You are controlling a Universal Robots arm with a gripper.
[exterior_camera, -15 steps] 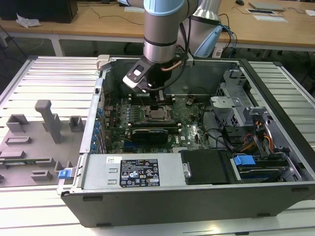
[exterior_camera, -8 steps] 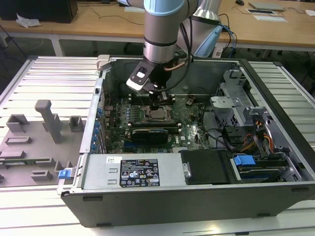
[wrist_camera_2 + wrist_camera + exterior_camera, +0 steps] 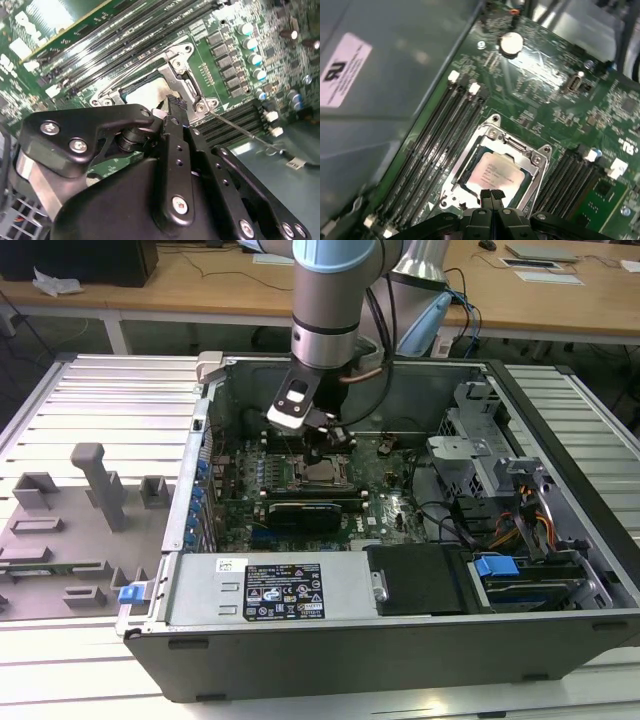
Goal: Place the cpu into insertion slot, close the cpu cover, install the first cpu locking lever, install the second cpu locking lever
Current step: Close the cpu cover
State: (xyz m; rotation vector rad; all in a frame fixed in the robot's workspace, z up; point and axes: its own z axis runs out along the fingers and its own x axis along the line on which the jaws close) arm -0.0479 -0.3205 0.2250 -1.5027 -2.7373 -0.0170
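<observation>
**Claw.** The claw (image 3: 492, 196) hangs low over the far left edge of the insertion slot (image 3: 467, 164). In both wrist views its fingers (image 3: 171, 107) are pressed together into a narrow tip, and nothing shows between them. In the exterior view the arm reaches down into the open computer case (image 3: 400, 640), which lies on its side on the ribbed counter (image 3: 110, 400).

**Cpu.** The cpu (image 3: 496, 172) lies flat in the insertion slot with its silvery metal top facing up. The chip is square and has no long axis. Its edges run parallel to the slot's rim and to the memory slots (image 3: 437, 140) on either side.

**Cpu cover.** The cpu cover (image 3: 536, 161) lies down over the chip, with the chip's top visible through the central cut-out.

**Lever.** In the second wrist view a thin wire locking lever (image 3: 240, 129) runs outward from one socket corner across the neighbouring memory slots. It is not latched.

**Surroundings.** A coin cell battery (image 3: 510, 43) sits on the green motherboard (image 3: 545, 85), well apart from the slot.
</observation>
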